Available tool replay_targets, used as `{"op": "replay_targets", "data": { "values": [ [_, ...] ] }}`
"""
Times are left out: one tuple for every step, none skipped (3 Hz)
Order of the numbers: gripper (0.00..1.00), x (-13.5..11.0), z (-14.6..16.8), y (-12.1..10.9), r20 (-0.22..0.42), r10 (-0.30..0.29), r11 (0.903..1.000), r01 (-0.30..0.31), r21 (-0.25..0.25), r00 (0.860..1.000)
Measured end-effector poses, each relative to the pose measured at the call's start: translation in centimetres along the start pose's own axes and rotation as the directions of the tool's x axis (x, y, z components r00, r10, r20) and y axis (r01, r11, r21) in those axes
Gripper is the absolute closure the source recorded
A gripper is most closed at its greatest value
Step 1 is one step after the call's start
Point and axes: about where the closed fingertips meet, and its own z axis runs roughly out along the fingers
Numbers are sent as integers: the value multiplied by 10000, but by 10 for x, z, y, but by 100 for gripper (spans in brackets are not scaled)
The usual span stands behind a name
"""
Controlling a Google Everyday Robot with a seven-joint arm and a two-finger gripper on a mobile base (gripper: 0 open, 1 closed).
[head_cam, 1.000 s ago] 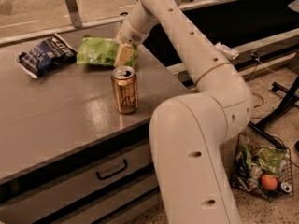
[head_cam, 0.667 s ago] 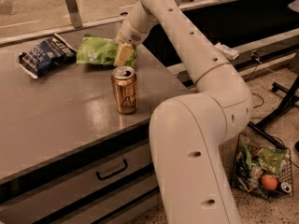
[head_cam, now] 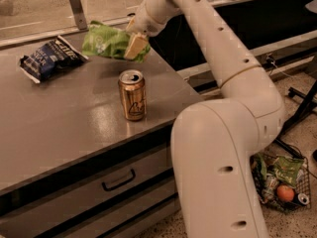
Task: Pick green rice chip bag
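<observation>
The green rice chip bag (head_cam: 106, 42) is crinkly light green and hangs lifted a little above the back of the grey counter (head_cam: 64, 128). My gripper (head_cam: 134, 46) is shut on the bag's right end, its pale fingers (head_cam: 135, 44) pinching the crumpled edge. The white arm reaches in from the right over the counter. The bag's left part tilts up and hangs free in the air.
A gold can (head_cam: 132, 94) stands upright just in front of and below the bag. A dark blue-and-white chip bag (head_cam: 49, 57) lies at the counter's back left. A drawer with a handle (head_cam: 118, 179) is under the counter. A wire basket (head_cam: 281, 181) of items sits on the floor at right.
The green bag has risen off the counter in my gripper. The can and the blue bag have not moved.
</observation>
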Motion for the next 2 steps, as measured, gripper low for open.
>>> {"op": "replay_targets", "data": {
  "values": [
    [100, -26, -48, -12, 759, -706, 9949, 647, 774, 9946],
    [100, -26, -48, -12, 760, -705, 9949, 646, 772, 9946]
  ]
}}
